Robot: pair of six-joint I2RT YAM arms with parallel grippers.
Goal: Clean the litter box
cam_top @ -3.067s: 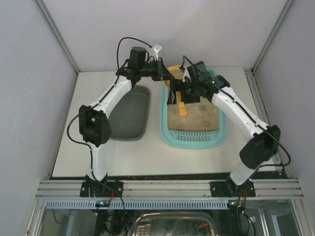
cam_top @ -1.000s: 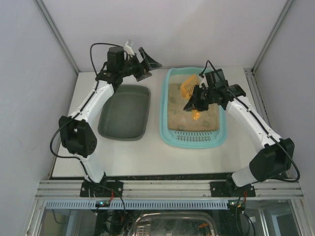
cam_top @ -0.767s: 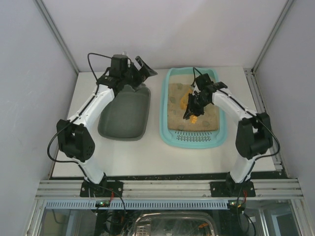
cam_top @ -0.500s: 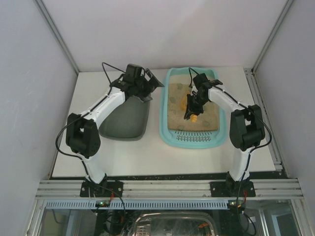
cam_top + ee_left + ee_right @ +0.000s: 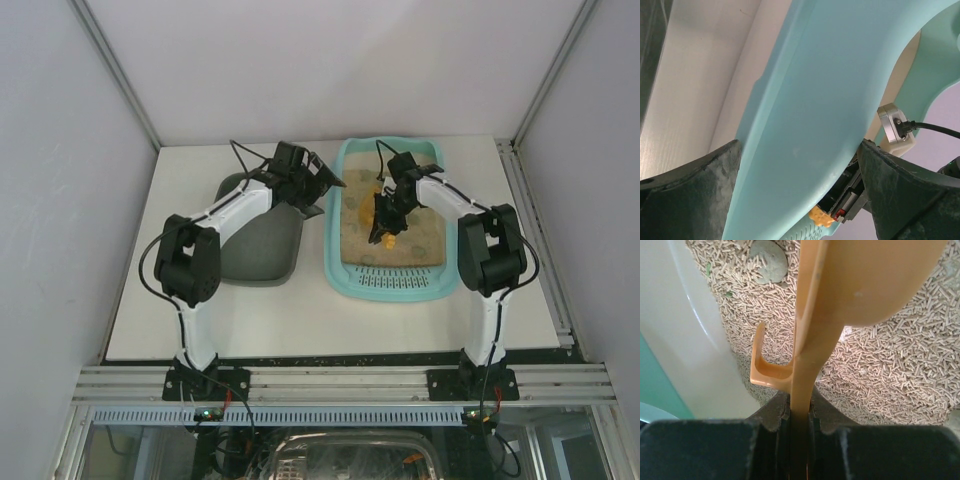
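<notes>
One white table (image 5: 300, 320), grey walls (image 5: 350, 60); left claw (image 5: 800, 195) wide, right claw (image 5: 800, 412) tight around scoop (image 5: 865, 280)

In your left wrist view the litter box (image 5: 805, 115) wall runs off the top and bottom edges. The left claw (image 5: 799, 150) shows its fingers (image 5: 690, 200) only as blurred dark shapes cut by the lower corners, and you cannot tell whether they touch the wall. The scoop (image 5: 821, 216) is just an orange sliver there. In the right wrist view its bowl is cut by the top edge, and its handle end is hidden inside the right claw (image 5: 799, 412). From above, the left arm (image 5: 235, 205) hides the far end of the dark tray (image 5: 262, 250).
</notes>
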